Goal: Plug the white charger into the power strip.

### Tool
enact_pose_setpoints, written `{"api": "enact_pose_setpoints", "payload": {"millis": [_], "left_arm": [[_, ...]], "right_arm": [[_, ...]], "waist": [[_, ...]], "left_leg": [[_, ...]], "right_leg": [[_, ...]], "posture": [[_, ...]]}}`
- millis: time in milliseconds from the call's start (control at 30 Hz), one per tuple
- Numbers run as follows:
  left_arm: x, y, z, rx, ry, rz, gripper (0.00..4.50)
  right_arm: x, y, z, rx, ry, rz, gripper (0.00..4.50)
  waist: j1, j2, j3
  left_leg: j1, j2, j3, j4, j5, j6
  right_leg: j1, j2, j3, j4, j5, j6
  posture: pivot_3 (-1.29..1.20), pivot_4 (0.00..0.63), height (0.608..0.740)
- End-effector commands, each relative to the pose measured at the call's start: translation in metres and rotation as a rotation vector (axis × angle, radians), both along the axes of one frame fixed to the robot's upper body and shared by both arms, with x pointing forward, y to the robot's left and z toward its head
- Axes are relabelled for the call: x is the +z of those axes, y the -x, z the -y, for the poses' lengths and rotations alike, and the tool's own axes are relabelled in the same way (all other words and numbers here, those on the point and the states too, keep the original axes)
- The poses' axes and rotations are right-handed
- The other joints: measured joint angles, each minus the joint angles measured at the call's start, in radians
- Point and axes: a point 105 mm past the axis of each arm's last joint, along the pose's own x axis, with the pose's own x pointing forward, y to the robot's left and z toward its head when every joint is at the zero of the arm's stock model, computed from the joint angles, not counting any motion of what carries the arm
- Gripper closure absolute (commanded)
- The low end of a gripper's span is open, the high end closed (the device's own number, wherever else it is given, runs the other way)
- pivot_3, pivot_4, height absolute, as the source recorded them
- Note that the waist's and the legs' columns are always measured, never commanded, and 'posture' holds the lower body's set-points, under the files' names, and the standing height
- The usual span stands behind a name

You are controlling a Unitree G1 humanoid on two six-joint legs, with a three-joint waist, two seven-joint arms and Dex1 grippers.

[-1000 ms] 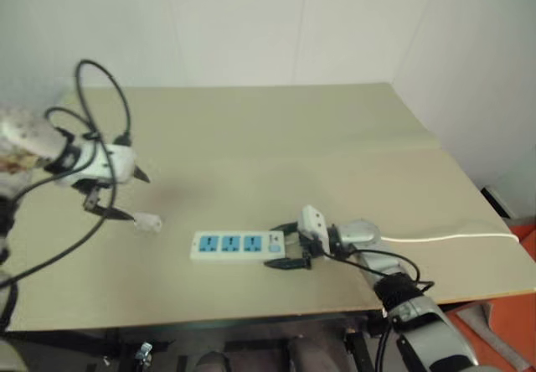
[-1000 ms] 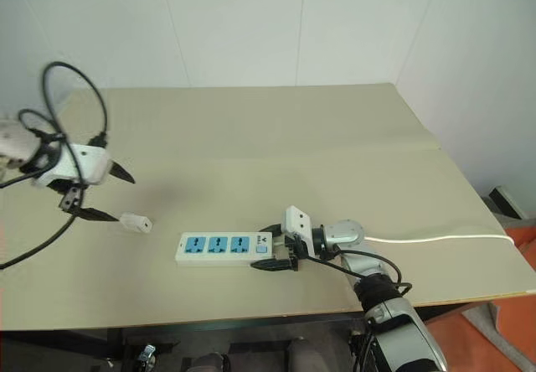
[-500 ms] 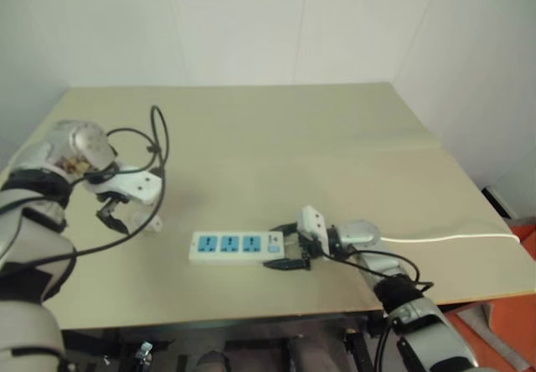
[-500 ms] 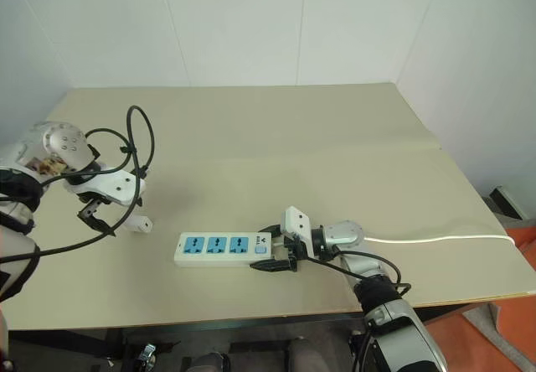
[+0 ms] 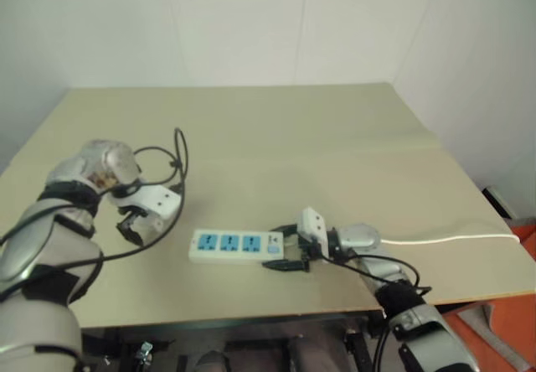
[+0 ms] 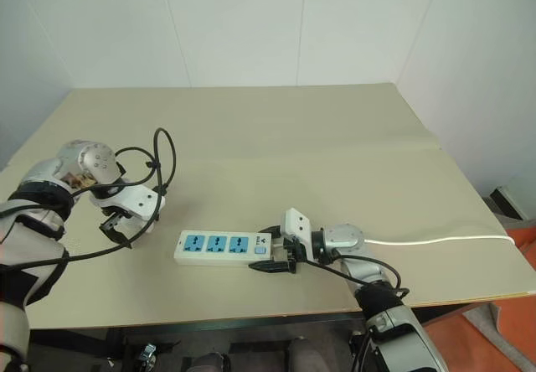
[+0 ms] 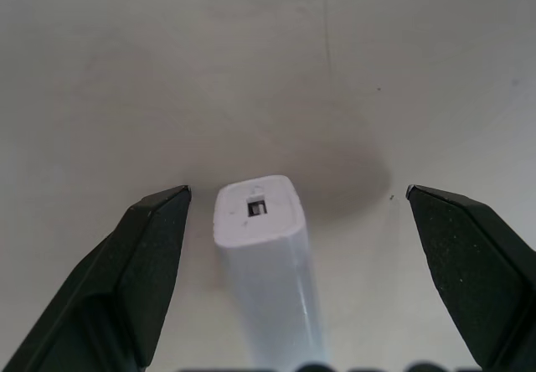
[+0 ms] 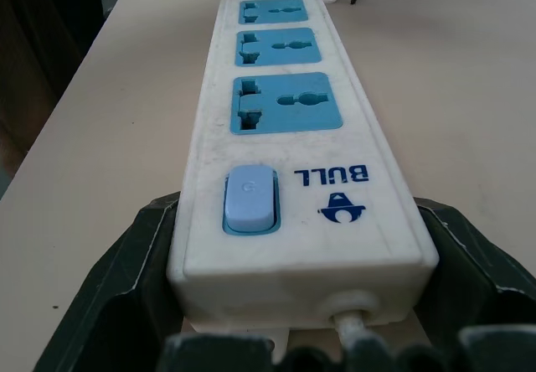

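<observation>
White charger (image 7: 261, 246) sits off-centre between the spread left gripper (image 7: 297, 221) fingers.
Closing could knock it askew; right gripper (image 8: 301, 263) clamps the power strip (image 8: 289, 137) switch end.

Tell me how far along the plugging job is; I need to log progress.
Done: the right gripper is clamped on the switch end of the power strip. In hand: the left gripper is open around the white charger, not yet gripping. Left: grasp, carry, plug into a blue socket.
</observation>
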Motion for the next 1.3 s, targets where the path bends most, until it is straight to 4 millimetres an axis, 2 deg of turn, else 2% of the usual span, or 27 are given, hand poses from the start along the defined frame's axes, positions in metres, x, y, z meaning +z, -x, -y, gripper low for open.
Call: {"api": "enact_pose_setpoints", "payload": {"millis": [33, 233, 267, 333, 633, 800, 900, 1233, 1300], "left_arm": [[-0.001, -0.004, 0.003, 0.006, 0.005, 0.025, 0.00], [-0.009, -0.007, 0.009, -0.003, 0.004, 0.031, 0.00], [-0.010, -0.008, 0.009, 0.004, -0.005, 0.038, 0.18], [-0.012, -0.011, 0.009, 0.011, -0.016, 0.061, 0.60], [-0.013, -0.011, 0.010, 0.018, -0.005, 0.055, 3.40], [-0.010, -0.010, 0.012, 0.016, 0.030, 0.050, 3.44], [0.003, -0.013, 0.023, -0.009, 0.122, 0.079, 3.44], [0.075, -0.021, 0.100, -0.133, 0.687, 0.236, 3.44], [0.092, -0.018, 0.121, -0.151, 0.901, 0.247, 3.44]], "right_arm": [[0.001, 0.004, -0.001, 0.005, -0.012, -0.003, 1.07], [0.001, 0.006, -0.001, -0.003, -0.015, -0.004, 1.07], [0.001, 0.006, -0.002, -0.005, -0.017, -0.004, 1.07], [0.001, 0.006, -0.002, -0.007, -0.019, -0.005, 1.07], [0.002, 0.005, -0.002, -0.013, -0.024, -0.005, 1.07], [0.003, 0.004, -0.002, -0.021, -0.025, -0.003, 1.07], [0.003, 0.003, -0.001, -0.028, -0.024, -0.005, 1.07], [-0.007, 0.006, 0.001, -0.024, 0.014, 0.001, 1.07], [-0.008, 0.006, 0.001, -0.022, 0.019, 0.005, 1.07]], "waist": [[0.001, 0.000, 0.000], [0.003, 0.000, 0.000], [0.003, 0.000, 0.000], [0.003, 0.000, -0.001], [0.003, 0.000, -0.001], [0.002, 0.000, -0.001], [0.002, 0.000, -0.001], [0.003, 0.000, -0.001], [0.001, 0.000, -0.001]], "left_leg": [[0.000, 0.000, 0.000, 0.000, 0.000, 0.000], [0.002, -0.001, 0.000, 0.001, 0.000, 0.000], [0.003, -0.001, 0.000, 0.001, 0.000, 0.000], [0.003, -0.001, 0.000, 0.001, 0.000, 0.000], [0.004, -0.001, 0.000, 0.000, 0.000, 0.000], [0.005, -0.001, 0.000, 0.000, 0.000, 0.000], [0.004, -0.001, 0.000, 0.000, 0.000, 0.000], [0.001, -0.001, -0.001, 0.002, 0.000, 0.000], [0.001, -0.001, -0.001, 0.002, 0.000, 0.000]], "right_leg": [[0.000, 0.000, 0.000, 0.000, 0.000, 0.000], [0.002, -0.001, 0.000, 0.001, 0.000, 0.000], [0.002, -0.001, 0.000, 0.001, 0.000, 0.000], [0.003, -0.001, 0.000, 0.001, 0.000, 0.000], [0.004, -0.001, 0.001, 0.001, 0.000, 0.000], [0.004, -0.001, 0.001, 0.002, 0.000, 0.001], [0.003, -0.001, 0.001, 0.001, 0.000, 0.000], [0.002, -0.001, 0.000, 0.001, 0.000, 0.000], [0.002, -0.001, 0.000, 0.001, 0.000, 0.000]], "posture": [[0.00, 0.150, 0.740], [0.00, 0.150, 0.740], [0.00, 0.150, 0.740], [0.00, 0.150, 0.740], [0.00, 0.150, 0.740], [0.00, 0.150, 0.740], [0.00, 0.150, 0.740], [0.00, 0.150, 0.740], [0.00, 0.150, 0.740]]}}
